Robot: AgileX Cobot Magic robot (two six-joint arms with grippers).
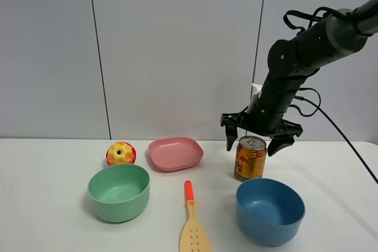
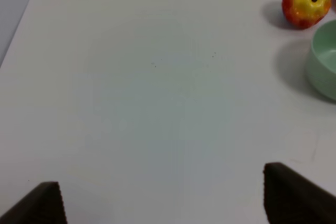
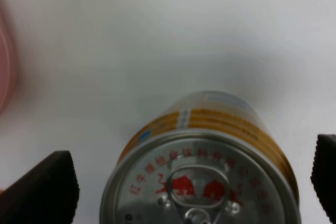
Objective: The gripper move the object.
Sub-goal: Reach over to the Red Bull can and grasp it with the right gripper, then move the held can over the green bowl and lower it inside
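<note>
Right wrist view: the can (image 3: 210, 145) stands up on the white table (image 3: 157, 24), between two black fingers (image 3: 47, 187)
Right claw (image 1: 251, 147): open wide, one finger each side of the can top, likely lined up to squeeze it
Left claw (image 2: 160, 200): open, no can near it

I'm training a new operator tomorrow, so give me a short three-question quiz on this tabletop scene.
1. True or false: the right gripper is shut on the can.
2. Which thing stands just in front of the can, toward the high camera? A) pink dish B) blue bowl C) spatula
3. Fill in: the apple lies just behind the ____ bowl.
Key: 1 false, its fingers stand apart on either side of the can; 2 B; 3 green bowl.
</note>
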